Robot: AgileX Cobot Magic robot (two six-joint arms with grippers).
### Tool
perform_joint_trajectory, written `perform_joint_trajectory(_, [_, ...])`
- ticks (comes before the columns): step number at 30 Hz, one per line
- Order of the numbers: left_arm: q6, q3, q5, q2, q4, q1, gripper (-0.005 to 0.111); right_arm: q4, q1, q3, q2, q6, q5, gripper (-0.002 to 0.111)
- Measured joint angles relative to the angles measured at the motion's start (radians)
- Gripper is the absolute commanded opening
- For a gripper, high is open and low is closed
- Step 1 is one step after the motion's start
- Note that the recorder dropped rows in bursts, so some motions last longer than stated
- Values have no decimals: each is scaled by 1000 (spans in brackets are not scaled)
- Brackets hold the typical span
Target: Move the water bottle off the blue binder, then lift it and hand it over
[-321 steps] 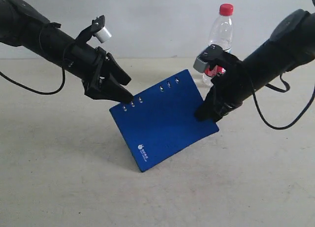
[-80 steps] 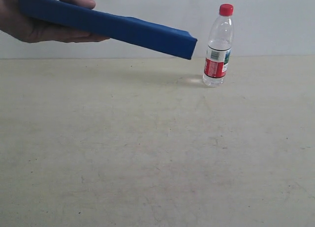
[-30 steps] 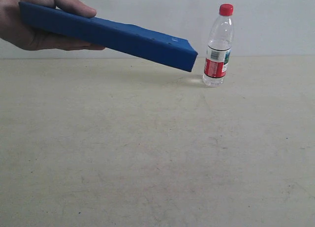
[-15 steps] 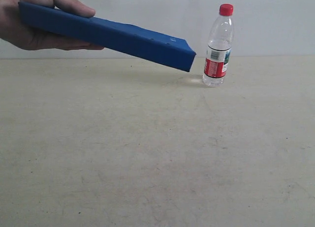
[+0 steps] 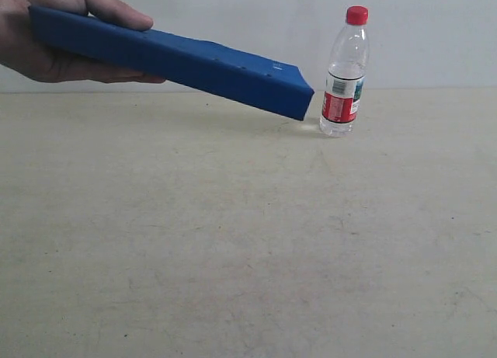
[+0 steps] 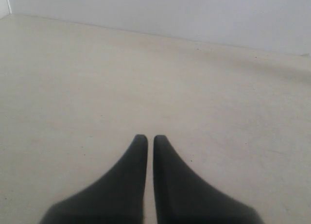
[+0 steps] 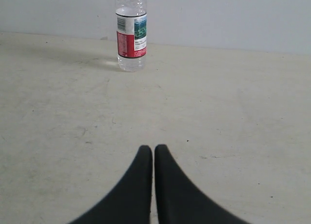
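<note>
A hand [image 5: 43, 43] holds the binder [image 5: 178, 59] tilted beside the bottle [image 5: 342, 90] on the bench [image 5: 233, 241]; my left gripper [image 6: 146, 137] and right gripper [image 7: 153, 148], both pinched together and empty, should wait clear.

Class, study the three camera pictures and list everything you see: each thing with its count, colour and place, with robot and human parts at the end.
water bottle: one, clear with a red cap and a red, white and green label, standing upright on the table at the back right of the exterior view
blue binder: one, dark blue, held tilted in the air above the table, its low end toward the bottle
table: one, beige, fills the lower part of every view
wall: one, pale grey, behind the table
hand: one, a person's, upper left of the exterior view, gripping the binder's raised end
left gripper: one, black, fingers together, over bare table
right gripper: one, black, fingers together, pointing toward the bottle, well short of it
</note>
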Motion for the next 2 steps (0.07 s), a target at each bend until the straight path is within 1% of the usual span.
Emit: perform_joint_trajectory(2, [0, 0, 0, 0, 0, 0, 4, 0, 0, 0, 0, 0, 0, 0])
